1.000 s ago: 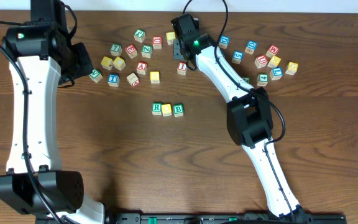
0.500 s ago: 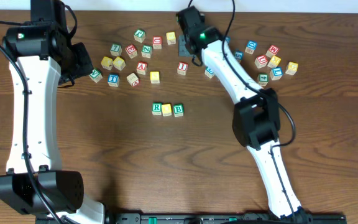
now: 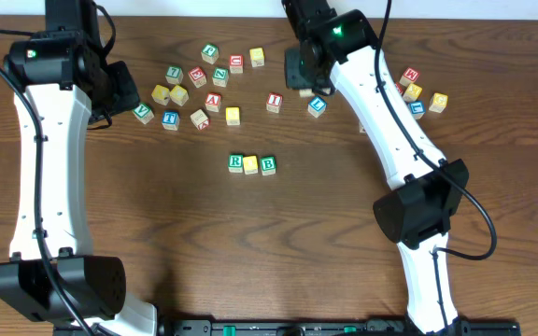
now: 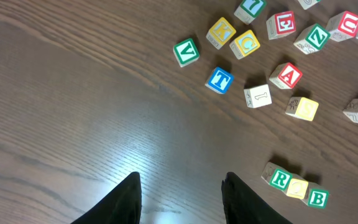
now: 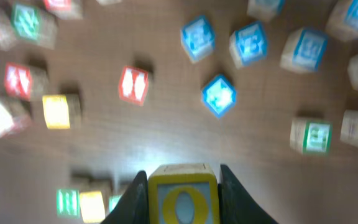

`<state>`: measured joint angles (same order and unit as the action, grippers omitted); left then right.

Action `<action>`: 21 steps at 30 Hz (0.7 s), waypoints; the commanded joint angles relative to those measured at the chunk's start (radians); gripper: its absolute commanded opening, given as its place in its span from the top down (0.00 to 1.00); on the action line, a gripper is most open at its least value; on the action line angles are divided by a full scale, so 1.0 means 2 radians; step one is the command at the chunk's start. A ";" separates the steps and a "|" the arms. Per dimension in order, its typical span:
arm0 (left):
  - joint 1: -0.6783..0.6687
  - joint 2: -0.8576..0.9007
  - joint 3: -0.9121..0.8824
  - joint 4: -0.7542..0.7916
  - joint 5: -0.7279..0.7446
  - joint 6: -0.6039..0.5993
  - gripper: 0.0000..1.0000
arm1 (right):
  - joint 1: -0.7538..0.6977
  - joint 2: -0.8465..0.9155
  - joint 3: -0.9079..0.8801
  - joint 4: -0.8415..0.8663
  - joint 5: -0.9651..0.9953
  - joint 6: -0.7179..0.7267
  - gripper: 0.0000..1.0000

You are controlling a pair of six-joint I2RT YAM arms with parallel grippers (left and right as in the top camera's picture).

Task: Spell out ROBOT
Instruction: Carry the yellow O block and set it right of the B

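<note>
Done: R cube (image 3: 235, 163), yellow-faced cube (image 3: 250, 164) and B cube (image 3: 268, 165) sit in a touching row approx mid-table (image 3: 157, 233), well apart from every edge. Reads "ROB" left to right.
In hand: right gripper (image 5: 183, 191) is clamped on the O cube (image 5: 183, 202), a yellow frame w/ O facing the wrist cam. It looks lifted off the table, over the loose cubes (image 3: 317, 105) nr the far edge, well apart from the row.
Left gripper (image 4: 182, 202): jaws apart, nothing btwn them but bare wood. It hangs nr the far-left corner, not on any cube.
T cube (image 4: 219, 79): blue-framed, untouched, in the scatter twd the far-left, just beside the green V cube (image 4: 186, 51).
Progress (est.): 3 of 5 placed, 4th gripped but not set down.
Left to do: O cube goes touching the B cube's free side, in line w/ the row. Then fetch the T cube and butt it against the O.
Unclear: overhead hides the held cube under the right wrist.
</note>
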<state>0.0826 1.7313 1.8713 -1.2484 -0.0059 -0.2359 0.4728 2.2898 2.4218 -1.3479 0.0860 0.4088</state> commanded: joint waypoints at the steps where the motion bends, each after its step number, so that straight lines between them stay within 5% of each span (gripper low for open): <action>1: 0.001 -0.004 -0.001 0.000 -0.003 -0.004 0.58 | 0.013 0.002 -0.006 -0.037 -0.035 -0.003 0.83; 21: 0.001 -0.004 -0.001 0.015 -0.003 -0.004 0.58 | 0.066 0.004 -0.215 0.062 -0.035 0.003 0.81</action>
<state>0.0826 1.7313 1.8713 -1.2240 -0.0055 -0.2359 0.6018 2.2948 2.0209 -1.2526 0.0143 0.4091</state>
